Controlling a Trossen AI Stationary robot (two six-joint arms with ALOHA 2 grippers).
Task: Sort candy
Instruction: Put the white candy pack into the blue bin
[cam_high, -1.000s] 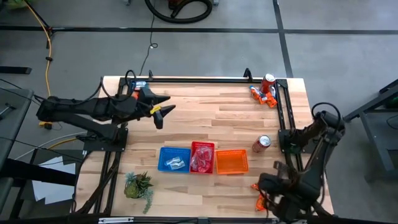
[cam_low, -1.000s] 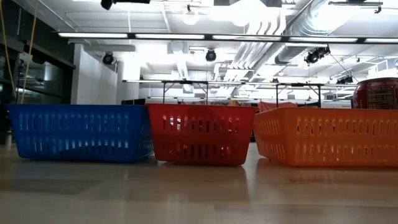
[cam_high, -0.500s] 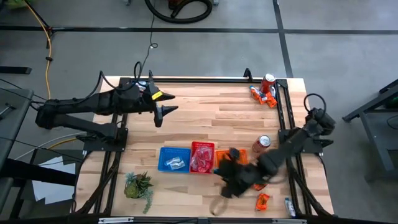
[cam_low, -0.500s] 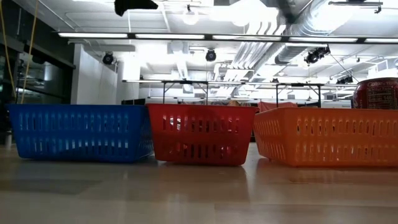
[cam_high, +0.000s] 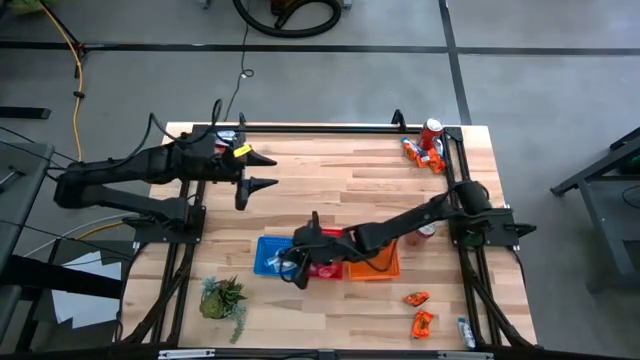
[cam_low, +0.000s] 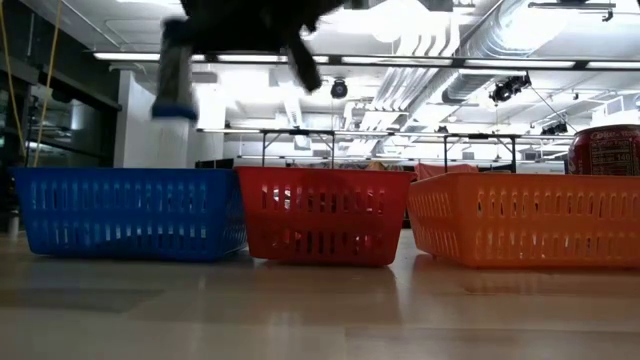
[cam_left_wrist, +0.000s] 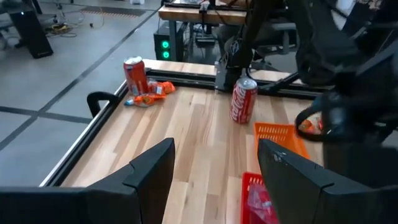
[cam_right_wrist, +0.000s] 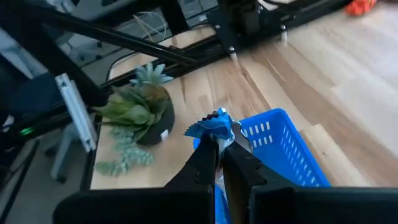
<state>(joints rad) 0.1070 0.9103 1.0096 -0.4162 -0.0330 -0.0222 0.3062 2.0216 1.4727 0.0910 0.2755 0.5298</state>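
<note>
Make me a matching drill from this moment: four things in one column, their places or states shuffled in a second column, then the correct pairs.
Things:
1. right gripper
2. left gripper
3. blue basket
4. potted plant

Places or states:
A. open, hovering over the far left of the table
B. stands at the left end of the basket row
C. shut on a blue candy above the blue basket
D. sits at the near left corner of the table

Pairs: 1-C, 2-A, 3-B, 4-D
</note>
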